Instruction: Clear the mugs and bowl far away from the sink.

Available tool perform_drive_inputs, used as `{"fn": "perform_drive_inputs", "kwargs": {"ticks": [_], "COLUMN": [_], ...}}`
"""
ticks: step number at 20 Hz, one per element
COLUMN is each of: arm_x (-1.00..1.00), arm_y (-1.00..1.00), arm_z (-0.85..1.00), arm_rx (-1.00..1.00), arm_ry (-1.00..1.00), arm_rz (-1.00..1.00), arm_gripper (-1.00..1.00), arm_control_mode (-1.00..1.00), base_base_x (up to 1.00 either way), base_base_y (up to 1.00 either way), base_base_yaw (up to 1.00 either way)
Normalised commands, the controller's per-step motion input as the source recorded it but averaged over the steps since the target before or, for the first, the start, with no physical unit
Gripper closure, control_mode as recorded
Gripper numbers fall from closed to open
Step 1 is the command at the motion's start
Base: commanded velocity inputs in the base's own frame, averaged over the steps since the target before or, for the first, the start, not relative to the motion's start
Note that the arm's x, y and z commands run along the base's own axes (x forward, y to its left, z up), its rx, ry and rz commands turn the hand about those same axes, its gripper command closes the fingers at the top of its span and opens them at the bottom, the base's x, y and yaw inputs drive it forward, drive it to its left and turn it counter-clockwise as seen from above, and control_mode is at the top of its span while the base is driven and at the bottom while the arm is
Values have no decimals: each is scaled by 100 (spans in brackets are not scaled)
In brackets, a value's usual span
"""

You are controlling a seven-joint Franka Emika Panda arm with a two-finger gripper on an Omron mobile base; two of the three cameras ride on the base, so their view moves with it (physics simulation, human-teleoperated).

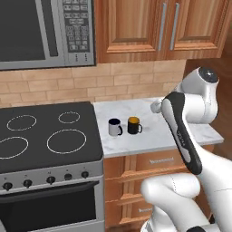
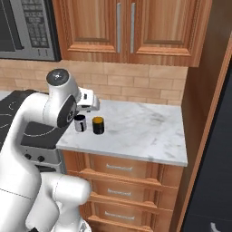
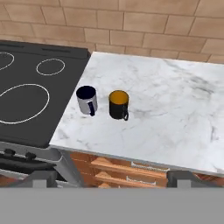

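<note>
White arm (image 1: pixel 183 131) folded above counter (image 1: pixel 154 136)

White marble counter (image 3: pixel 175 113) beside the stovetop (image 3: pixel 30 100), white-grey mug (image 3: pixel 87 100) and black mug (image 3: pixel 118 104) side by side.

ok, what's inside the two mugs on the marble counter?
Nothing visible. The white-grey mug shows a dark blue interior, the black mug an orange-yellow one; both look empty in the hand view, though the near walls hide part of each bottom. They stand upright, side by side, apart, on the counter.
</note>
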Motion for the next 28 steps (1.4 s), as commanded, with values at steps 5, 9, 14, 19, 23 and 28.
{"fn": "perform_drive_inputs", "kwargs": {"ticks": [5, 9, 14, 19, 23, 28], "arm_x": [0, 0, 0, 0, 0, 0], "arm_y": [0, 0, 0, 0, 0, 0], "arm_z": [0, 0, 0, 0, 0, 0], "arm_rx": [0, 0, 0, 0, 0, 0], "arm_ry": [0, 0, 0, 0, 0, 0], "arm_rz": [0, 0, 0, 0, 0, 0], "arm_gripper": [-100, -100, -100, -100, -100, -100], "arm_control_mode": [100, 100, 100, 100, 100, 100], "base_base_x": [-100, -73, -29, -15, -6, 0], "base_base_y": [-2, 0, 0, 0, 0, -4], "base_base_yaw": [-14, -68, -84, -88, -87, -86]}}
